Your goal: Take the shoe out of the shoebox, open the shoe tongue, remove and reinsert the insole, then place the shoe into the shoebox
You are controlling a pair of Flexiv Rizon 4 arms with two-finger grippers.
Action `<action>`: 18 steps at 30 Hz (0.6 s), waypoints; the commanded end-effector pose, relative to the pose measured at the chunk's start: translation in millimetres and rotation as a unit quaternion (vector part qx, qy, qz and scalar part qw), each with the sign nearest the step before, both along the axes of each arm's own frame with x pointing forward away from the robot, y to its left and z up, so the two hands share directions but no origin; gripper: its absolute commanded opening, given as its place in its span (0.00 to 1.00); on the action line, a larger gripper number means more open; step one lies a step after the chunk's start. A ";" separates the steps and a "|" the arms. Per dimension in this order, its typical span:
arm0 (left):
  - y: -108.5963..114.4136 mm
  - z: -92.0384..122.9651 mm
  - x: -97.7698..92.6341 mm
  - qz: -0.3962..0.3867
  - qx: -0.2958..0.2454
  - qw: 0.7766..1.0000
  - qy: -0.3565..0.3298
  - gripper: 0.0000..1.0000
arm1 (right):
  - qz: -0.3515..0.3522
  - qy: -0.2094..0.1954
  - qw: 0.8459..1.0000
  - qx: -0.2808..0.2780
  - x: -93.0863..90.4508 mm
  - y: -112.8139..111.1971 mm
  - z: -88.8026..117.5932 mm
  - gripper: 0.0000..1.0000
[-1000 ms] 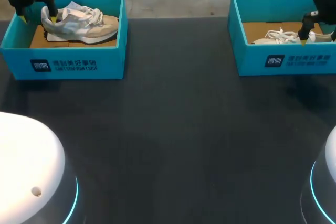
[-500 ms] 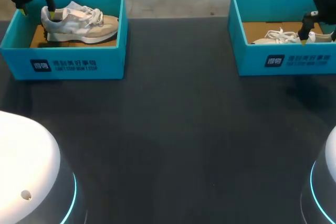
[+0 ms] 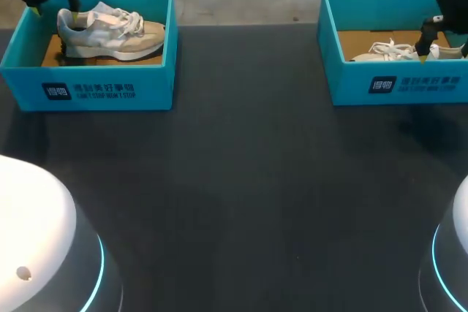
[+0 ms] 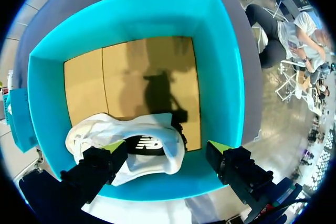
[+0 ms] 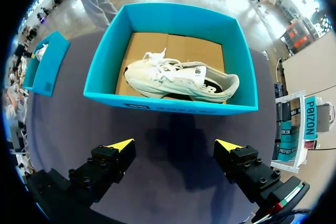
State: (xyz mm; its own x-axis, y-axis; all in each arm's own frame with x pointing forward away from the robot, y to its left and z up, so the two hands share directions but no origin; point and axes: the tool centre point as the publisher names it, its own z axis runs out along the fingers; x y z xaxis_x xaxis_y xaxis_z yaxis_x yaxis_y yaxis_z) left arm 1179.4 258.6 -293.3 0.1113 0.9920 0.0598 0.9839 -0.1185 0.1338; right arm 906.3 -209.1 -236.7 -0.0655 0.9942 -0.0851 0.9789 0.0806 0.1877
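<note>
Left gripper (image 4: 166, 146): fingers spread wide, nothing held. It hangs over the heel end of the left shoe (image 4: 152, 127); one yellow tip is over the shoe's opening and the other sits out by the box wall. Can't tell if either tip touches.

The left shoe is white and grey and lies on its sole inside the left box (image 4: 220, 77), on the brown cardboard floor, with its heel close to one end wall. The dark insole is visible through the opening and has a white logo printed at the heel.

Right gripper (image 5: 175, 145): also spread, empty. It hovers over the dark table (image 3: 241, 180) just in front of the right box (image 5: 173, 103), clear of the box.

The right shoe (image 5: 178, 80) is white and laced. It lies on its sole along the front wall of that box, with the tongue flipped out and a small dark label on it. The print on the label is an NB logo.

Both boxes are teal and open-topped, well apart at the far corners of the table. In the head view each front wall carries a square dark logo with dark lettering beside it.
</note>
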 end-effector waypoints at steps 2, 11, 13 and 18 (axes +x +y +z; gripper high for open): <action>8.0 -7.2 27.6 0.002 -0.021 0.999 0.025 1.00 | 0.000 0.000 1.000 0.000 0.0 0.1 -0.2 1.00; 9.2 -21.7 45.3 0.003 -0.024 0.999 0.037 1.00 | 0.000 0.000 1.000 0.000 0.0 0.1 -0.2 1.00; 9.0 -25.3 47.9 -0.002 -0.029 0.999 0.042 1.00 | 0.000 0.000 1.000 0.000 0.0 0.1 -0.2 1.00; 10.4 -33.8 53.7 -0.001 -0.033 0.998 0.051 0.96 | 0.000 0.000 1.000 0.000 0.0 0.1 -0.2 1.00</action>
State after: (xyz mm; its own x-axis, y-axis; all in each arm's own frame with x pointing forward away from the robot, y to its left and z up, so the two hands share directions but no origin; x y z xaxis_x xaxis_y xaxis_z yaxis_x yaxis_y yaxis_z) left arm 1215.5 266.4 -320.3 0.1122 0.9936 -0.0097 0.9890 -0.1108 0.0980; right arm 906.3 -209.1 -236.7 -0.0655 0.9942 -0.0851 0.9789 0.0806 0.1878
